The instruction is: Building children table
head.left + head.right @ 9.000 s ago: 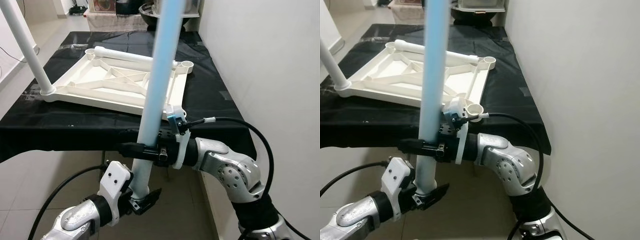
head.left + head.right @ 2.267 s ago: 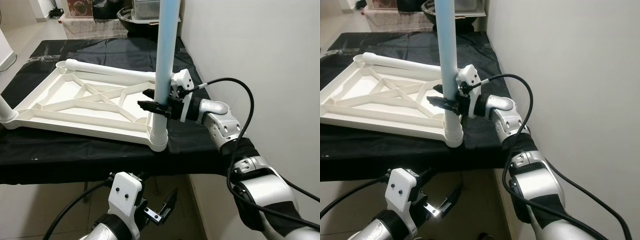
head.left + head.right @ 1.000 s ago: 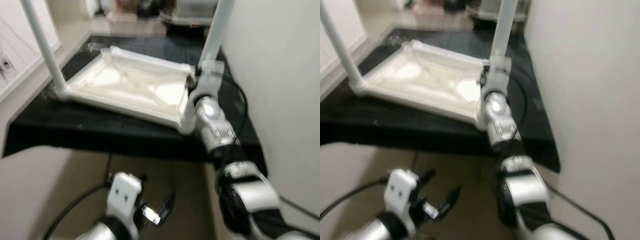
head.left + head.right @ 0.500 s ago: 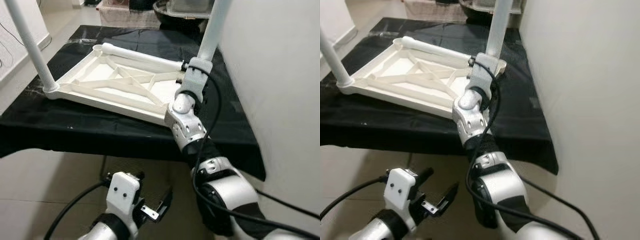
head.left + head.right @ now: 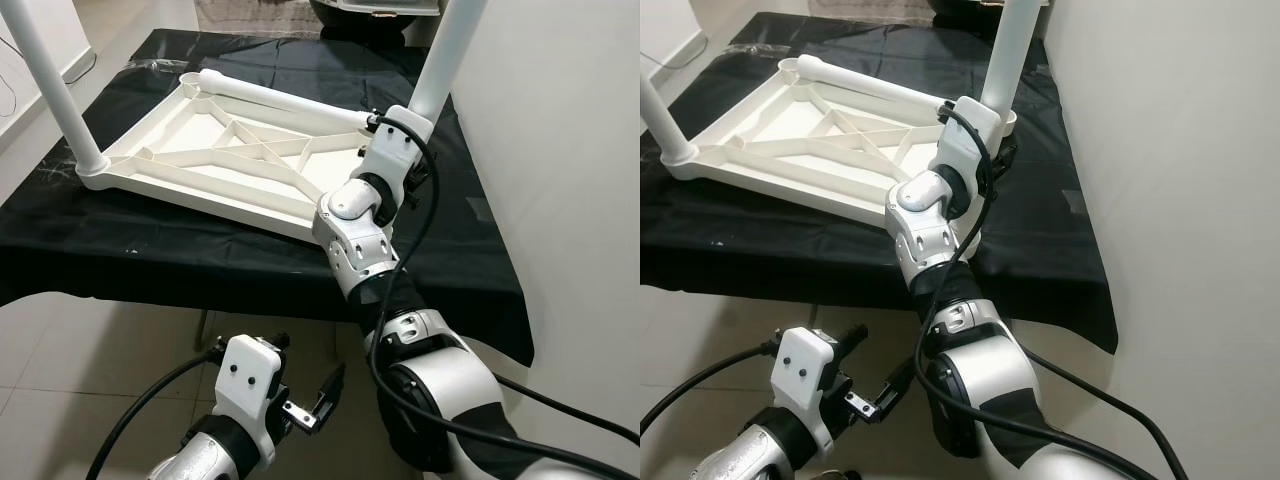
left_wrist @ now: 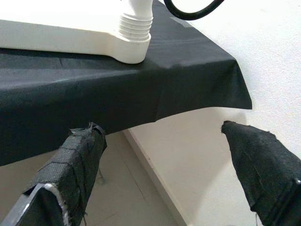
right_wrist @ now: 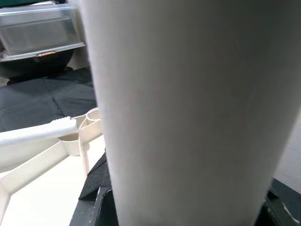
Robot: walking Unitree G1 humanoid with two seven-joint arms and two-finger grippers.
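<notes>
A thick white leg stands close between the jaws, the white tabletop frame behind.

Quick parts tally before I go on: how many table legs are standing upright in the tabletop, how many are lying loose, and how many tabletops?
Upright legs: 2, near-left corner and right side
Loose leg lying on the tabletop: 1
Tabletop, upside down: 1
Total: 4

Wall close beside upright leg; tabletop leftward.

Head stereo downward; wrists close-up.
</notes>
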